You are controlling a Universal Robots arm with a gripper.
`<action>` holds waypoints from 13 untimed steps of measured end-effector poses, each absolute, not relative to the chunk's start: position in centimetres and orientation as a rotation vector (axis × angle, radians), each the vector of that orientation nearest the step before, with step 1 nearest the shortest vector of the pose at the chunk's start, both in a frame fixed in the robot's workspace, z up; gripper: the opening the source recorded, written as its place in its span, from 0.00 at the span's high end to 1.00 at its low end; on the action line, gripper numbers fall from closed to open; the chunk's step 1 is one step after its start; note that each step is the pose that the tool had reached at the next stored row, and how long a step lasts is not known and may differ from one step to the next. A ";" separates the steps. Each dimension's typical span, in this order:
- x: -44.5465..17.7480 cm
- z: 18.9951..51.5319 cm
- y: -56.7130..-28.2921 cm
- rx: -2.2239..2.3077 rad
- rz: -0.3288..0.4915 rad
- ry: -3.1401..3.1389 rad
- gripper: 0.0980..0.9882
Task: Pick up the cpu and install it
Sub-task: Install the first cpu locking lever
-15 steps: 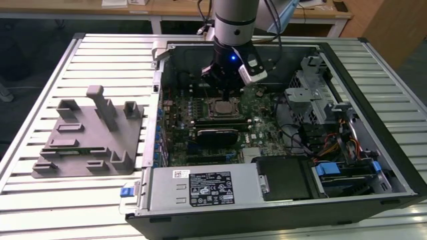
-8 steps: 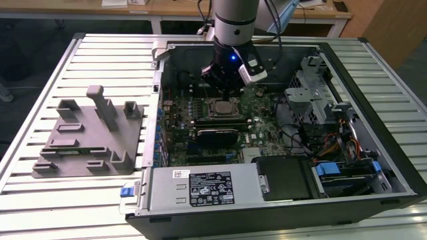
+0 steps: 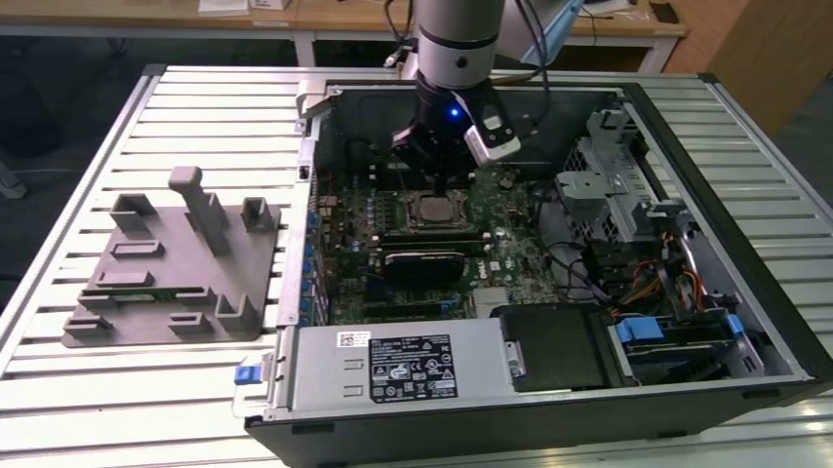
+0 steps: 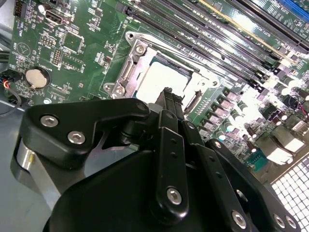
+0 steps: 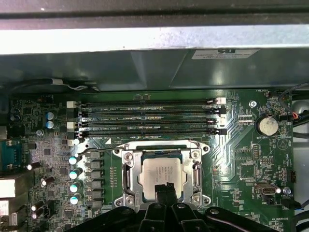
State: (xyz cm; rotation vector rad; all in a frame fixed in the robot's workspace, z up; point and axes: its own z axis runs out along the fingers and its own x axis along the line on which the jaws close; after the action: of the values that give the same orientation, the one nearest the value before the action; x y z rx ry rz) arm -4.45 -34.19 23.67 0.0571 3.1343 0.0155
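The cpu [image 5: 161, 173] is a flat square chip with a silver top, lying flat inside the metal socket frame [image 5: 128, 170] on the green motherboard [image 5: 241, 159]. In the second wrist view the cpu [image 4: 161, 79] shows pale and bright within the frame [image 4: 126, 67]. My gripper [image 5: 164, 189] hangs just above the chip's near edge with its black fingers pressed together and nothing between them; its tips [image 4: 169, 96] overlap the chip in that view. In the exterior view the gripper [image 3: 439, 180] reaches down into the open computer case over the cpu [image 3: 434, 208].
A grey fixture tray [image 3: 170, 263] with upright posts lies on the slatted table at the exterior view's left. Memory slots [image 5: 149, 116] run beside the socket, and a coin battery [image 5: 266, 125] sits nearby. A power supply [image 3: 397, 366], a drive cage [image 3: 612, 171] and cables crowd the case.
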 end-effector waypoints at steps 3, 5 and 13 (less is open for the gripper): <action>-4.9 23.7 -34.2 0.057 0.016 3.134 0.99; -5.3 23.7 -34.2 0.057 0.016 3.134 0.99; -7.9 23.7 -34.2 0.057 0.016 3.134 0.99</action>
State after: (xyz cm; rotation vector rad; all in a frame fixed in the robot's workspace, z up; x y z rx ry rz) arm -7.93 -34.19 23.66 0.0571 3.1338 0.0159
